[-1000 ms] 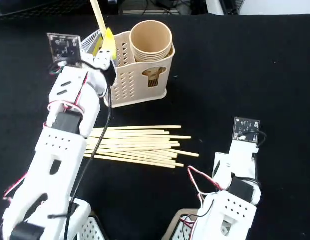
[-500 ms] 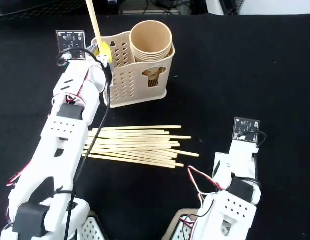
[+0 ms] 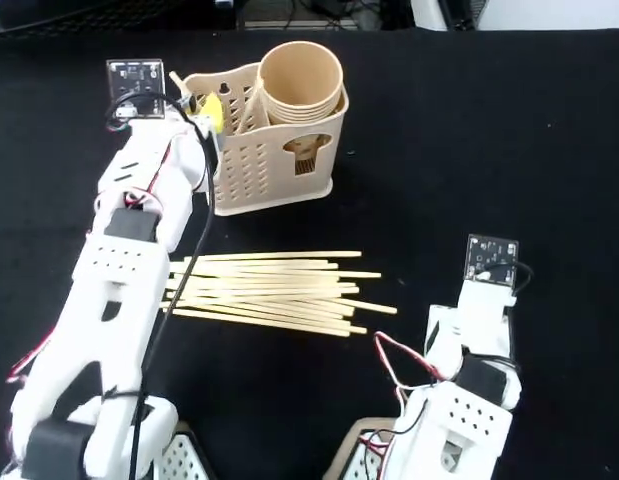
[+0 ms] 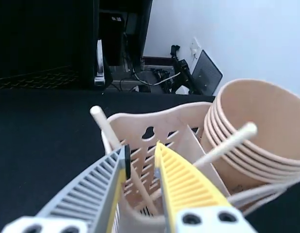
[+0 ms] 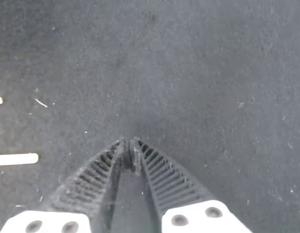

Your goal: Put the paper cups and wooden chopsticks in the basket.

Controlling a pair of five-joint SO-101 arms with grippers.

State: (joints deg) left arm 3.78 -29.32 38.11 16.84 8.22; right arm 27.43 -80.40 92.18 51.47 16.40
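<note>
Now my left hand (image 4: 141,150) has lowered a chopstick (image 4: 105,126) into the basket (image 3: 259,165) beside the cups (image 3: 301,75), jaws slightly parted around it, leaving the pile (image 3: 269,290) on the desk.

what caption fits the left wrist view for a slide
Left gripper over the basket, a chopstick between its open jaws, stacked paper cups inside.

A lab; tangled cables (image 4: 152,75) (wall socket (image 4: 194,47) behind)

Stacked paper cups (image 3: 301,78) fill one basket (image 3: 289,172) compartment; the left gripper (image 3: 203,106) hangs over the other. Bare counter (image 3: 469,130) flanks the basket.
</note>
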